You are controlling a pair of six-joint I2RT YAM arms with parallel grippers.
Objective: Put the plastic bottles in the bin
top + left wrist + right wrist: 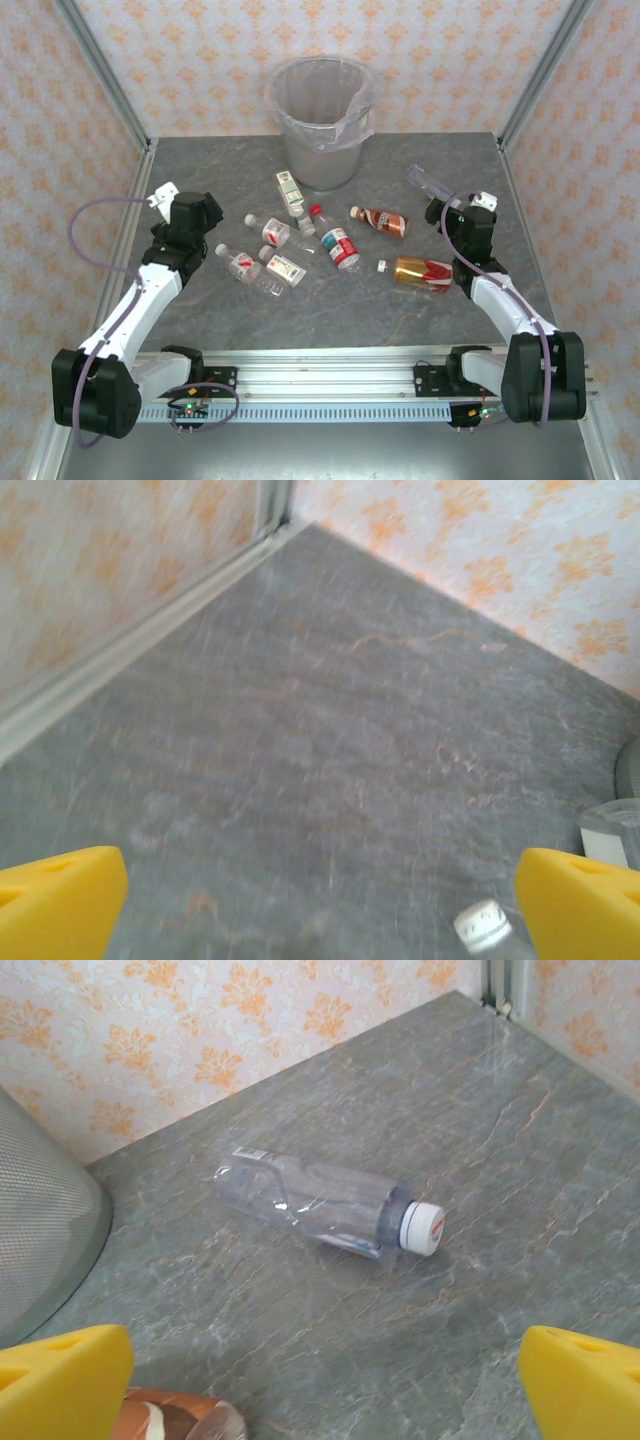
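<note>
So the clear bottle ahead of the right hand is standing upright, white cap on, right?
No, it isn't upright: the clear bottle lies on its side, white cap on, ahead of the right hand. The right wrist view shows it.

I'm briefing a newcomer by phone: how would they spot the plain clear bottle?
Start at the bin at the table's far edge. Look right of it, away from the cluster of bottles in front. The bottle lying alone there is clear with a white cap and, unlike the others, has no coloured label.
</note>
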